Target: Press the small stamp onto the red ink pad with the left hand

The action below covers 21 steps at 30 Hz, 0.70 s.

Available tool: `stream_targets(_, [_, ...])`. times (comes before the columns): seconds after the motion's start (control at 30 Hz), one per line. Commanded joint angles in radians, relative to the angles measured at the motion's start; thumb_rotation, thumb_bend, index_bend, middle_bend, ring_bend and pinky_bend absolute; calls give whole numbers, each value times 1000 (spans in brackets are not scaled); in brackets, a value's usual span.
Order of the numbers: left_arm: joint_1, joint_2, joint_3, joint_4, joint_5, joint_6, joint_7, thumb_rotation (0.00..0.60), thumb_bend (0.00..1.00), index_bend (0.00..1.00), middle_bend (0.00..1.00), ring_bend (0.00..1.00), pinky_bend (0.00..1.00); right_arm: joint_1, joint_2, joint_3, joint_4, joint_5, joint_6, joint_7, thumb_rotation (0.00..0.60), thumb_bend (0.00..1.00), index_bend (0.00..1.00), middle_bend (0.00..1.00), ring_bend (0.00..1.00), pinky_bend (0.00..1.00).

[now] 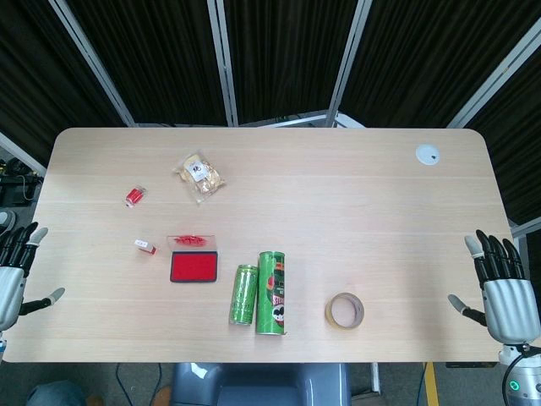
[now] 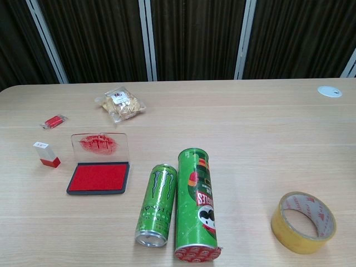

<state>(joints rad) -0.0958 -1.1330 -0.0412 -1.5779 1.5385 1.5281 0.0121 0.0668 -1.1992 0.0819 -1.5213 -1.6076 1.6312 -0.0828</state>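
Both my hands are hanging off the near corners of the table (image 1: 355, 211) right now, holding nothing. My left hand (image 1: 15, 272) is sitting past the left edge with the fingers spread apart, and my right hand (image 1: 504, 286) is doing the same at the right edge, fingers fanned out and pointing up. Neither one is showing in the chest view.

The small stamp (image 2: 46, 154) is standing upright on the table, red base down, just left of the red ink pad (image 2: 99, 178) and not touching it. The pad is lying open, its clear lid (image 2: 100, 146) standing up at the back with red smears on it.

Other stuff sitting around: a green can (image 2: 157, 204) and a green chip tube (image 2: 196, 203) lying side by side, a tape roll (image 2: 303, 222), a snack bag (image 2: 120, 103), a little red packet (image 2: 53, 120), and a white disc (image 2: 329, 91) in the far right corner.
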Motion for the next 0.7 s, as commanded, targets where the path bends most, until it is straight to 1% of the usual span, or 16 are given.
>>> stream_targets(0.03, [0, 3, 2, -4, 0, -4, 7, 600, 0, 0, 0, 0, 0, 0, -3, -2, 2, -2, -1, -4, 600, 0, 0, 0, 0, 0])
stream_targets(0.1, [-2, 4, 2, -4, 0, -7, 14, 600, 0, 0, 0, 0, 17, 0, -4, -3, 5, -2, -2, -6, 600, 0, 0, 0, 0, 0])
stream_targets(0.13, [-3, 3, 2, -3, 0, -8, 17, 600, 0, 0, 0, 1, 55, -1, -4, -4, 7, -2, -3, -8, 600, 0, 0, 0, 0, 0])
stream_targets(0.17, [-5, 0, 0, 1, 0, -9, 18, 600, 0, 0, 0, 41, 161, -1, -4, -4, 8, -1, -4, -9, 600, 0, 0, 0, 0, 0])
stream_targets(0.2, [-8, -4, -1, 6, 1, -13, 17, 600, 0, 0, 0, 137, 320, -1, -3, -3, 7, 1, -5, -8, 600, 0, 0, 0, 0, 0])
stream_targets(0.23, [-12, -7, -1, 9, 4, -17, 10, 600, 0, 0, 0, 228, 431, -1, -2, -3, 6, 3, -6, -6, 600, 0, 0, 0, 0, 0])
stream_targets(0.27, [-18, -13, -3, 16, 3, -25, 1, 600, 0, 0, 0, 387, 578, -1, -1, -1, 4, 5, -7, -3, 600, 0, 0, 0, 0, 0])
stream_targets(0.3, [-25, -17, -6, 20, -4, -37, -4, 600, 0, 0, 0, 521, 687, -1, 0, 1, 2, 7, -7, -2, 600, 0, 0, 0, 0, 0])
stream_targets(0.4, [-47, -29, -23, 27, -20, -65, 0, 600, 0, 0, 0, 740, 850, 0, 4, 3, 0, 11, -8, -4, 600, 0, 0, 0, 0, 0])
stream_targets(0.43, [-57, -37, -34, 32, -25, -70, 3, 600, 0, 0, 1, 780, 879, 0, 4, 4, 0, 13, -10, -5, 600, 0, 0, 0, 0, 0])
stream_targets(0.5, [-90, -64, -59, 52, -44, -102, 1, 600, 0, 1, 37, 854, 935, 0, 5, 5, 6, 21, -17, -10, 600, 0, 0, 0, 0, 0])
stream_targets(0.57, [-124, -84, -77, 68, -61, -147, -10, 600, 0, 16, 91, 882, 957, 3, 4, 7, 9, 31, -27, -12, 600, 0, 0, 0, 0, 0])
stream_targets(0.7, [-206, -136, -97, 124, -102, -278, -35, 600, 0, 87, 191, 909, 976, 9, -2, 11, 17, 49, -48, -17, 600, 0, 0, 0, 0, 0])
